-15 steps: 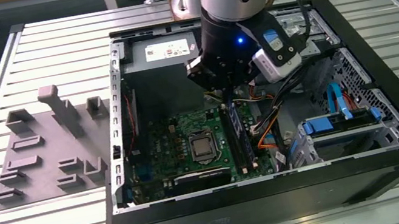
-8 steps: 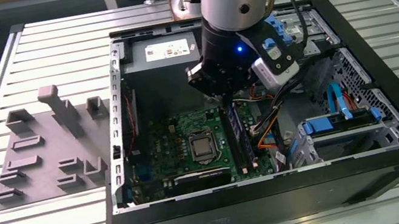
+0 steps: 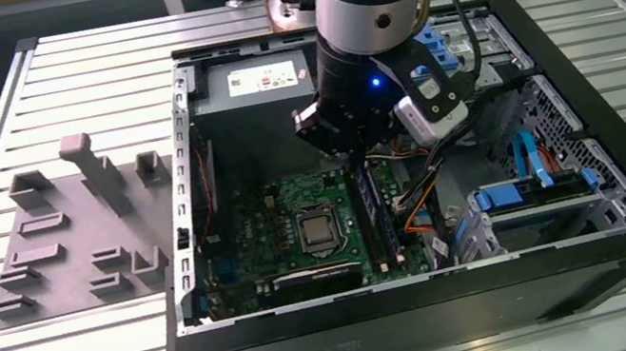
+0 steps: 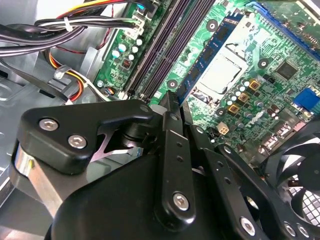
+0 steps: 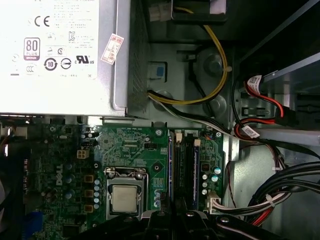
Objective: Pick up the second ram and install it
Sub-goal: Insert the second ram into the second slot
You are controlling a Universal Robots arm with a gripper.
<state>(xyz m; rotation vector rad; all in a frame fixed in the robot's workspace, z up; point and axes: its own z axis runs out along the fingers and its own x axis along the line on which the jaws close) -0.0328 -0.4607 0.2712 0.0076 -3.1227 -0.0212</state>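
On the exterior view's left sit the grey blocks [image 3: 80, 241], well apart from my work. Next comes the green board [image 3: 284, 229] in the black box [image 3: 440, 308], with the square silver chip [image 3: 319, 228] in the middle.

Just beside that chip stands the second ram [image 3: 375, 218], a thin blue-green stick on its edge among the long slots [image 4: 160, 50]. My hand [image 3: 359, 160] hangs right over its far end. My hand is clenched on it.

If I push down on one end, I think the stick could tip and sit crooked. If it is not lined up with its slot, a hard push might hurt the board.

To the right lie wires [image 3: 421, 200]. My hand could snag them if I swing that way.
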